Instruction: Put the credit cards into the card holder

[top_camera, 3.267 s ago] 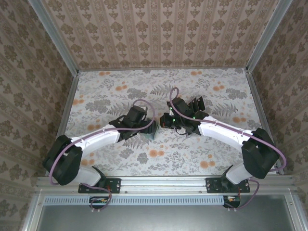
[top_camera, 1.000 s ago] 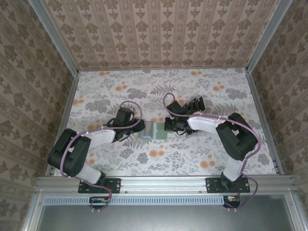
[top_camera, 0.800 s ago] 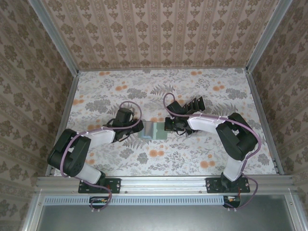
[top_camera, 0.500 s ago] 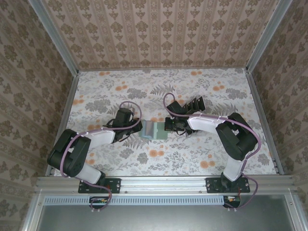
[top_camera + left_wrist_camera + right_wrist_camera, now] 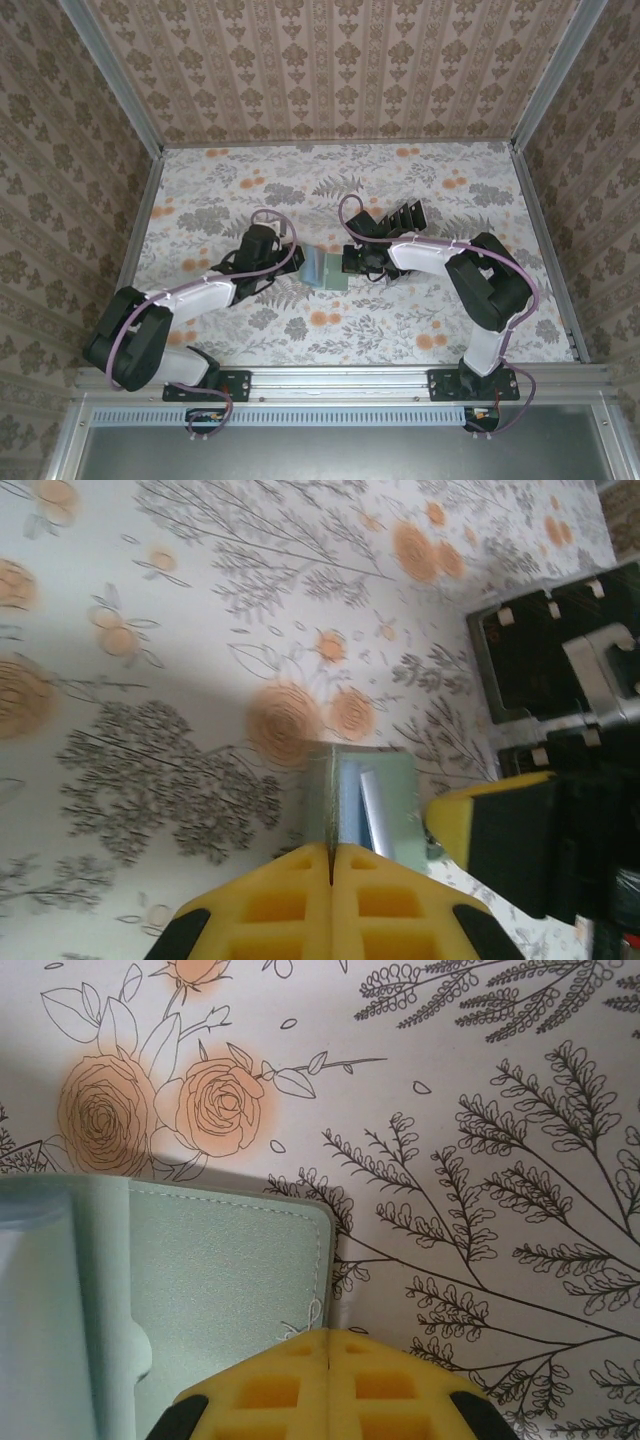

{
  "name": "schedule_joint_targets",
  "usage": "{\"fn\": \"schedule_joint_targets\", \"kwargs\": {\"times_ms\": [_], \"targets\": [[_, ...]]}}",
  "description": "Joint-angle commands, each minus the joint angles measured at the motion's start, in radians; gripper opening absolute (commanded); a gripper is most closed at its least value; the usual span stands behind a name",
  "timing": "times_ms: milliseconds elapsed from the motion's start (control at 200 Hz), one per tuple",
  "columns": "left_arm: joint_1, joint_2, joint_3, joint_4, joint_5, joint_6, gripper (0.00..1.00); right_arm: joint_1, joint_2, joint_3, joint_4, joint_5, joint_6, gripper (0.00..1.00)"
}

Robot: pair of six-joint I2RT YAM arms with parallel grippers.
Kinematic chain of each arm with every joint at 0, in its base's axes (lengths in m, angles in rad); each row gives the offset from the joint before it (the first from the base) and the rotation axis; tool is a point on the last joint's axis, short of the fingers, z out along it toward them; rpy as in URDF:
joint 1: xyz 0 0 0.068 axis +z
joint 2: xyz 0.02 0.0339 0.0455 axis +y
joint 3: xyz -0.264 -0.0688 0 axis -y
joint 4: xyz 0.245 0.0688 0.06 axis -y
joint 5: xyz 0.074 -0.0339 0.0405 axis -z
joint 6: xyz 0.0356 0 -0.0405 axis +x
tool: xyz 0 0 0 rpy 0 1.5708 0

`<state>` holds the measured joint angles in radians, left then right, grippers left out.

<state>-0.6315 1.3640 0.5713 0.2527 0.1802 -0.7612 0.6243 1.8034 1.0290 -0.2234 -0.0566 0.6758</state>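
The holder [image 5: 325, 270] lies mid-worktop [image 5: 220, 190] between your two grippers, with one flap raised on edge. Your left gripper [image 5: 300, 265] is pinched shut on that raised flap. Your right gripper [image 5: 347, 262] is closed on the opposite edge, apparently pinning it flat. You look to be at the opening step, with no card in hand. The cards [image 5: 398, 218] stand in the rack [image 5: 412, 208] just beyond your right arm. Next, one gripper must let go and fetch a card while the other holds the pocket spread.

No readable text or labels
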Motion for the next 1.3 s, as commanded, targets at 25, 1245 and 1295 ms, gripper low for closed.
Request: {"fn": "schedule_joint_targets", "kwargs": {"times_ms": [25, 1245, 1295], "targets": [[-0.038, 0.021, 0.041, 0.059, -0.013, -0.045, 0.0, -0.007, 0.025, 0.02, -0.013, -0.002, -0.013, 0.0], [-0.015, 0.046, -0.065, 0.074, -0.088, -0.029, 0.0, 0.019, -0.22, 0.04, -0.125, -0.022, 0.021, 0.41], [-0.013, 0.047, -0.072, 0.074, -0.092, -0.024, 0.0, 0.026, -0.208, 0.053, -0.12, -0.034, 0.024, 0.42]]}}
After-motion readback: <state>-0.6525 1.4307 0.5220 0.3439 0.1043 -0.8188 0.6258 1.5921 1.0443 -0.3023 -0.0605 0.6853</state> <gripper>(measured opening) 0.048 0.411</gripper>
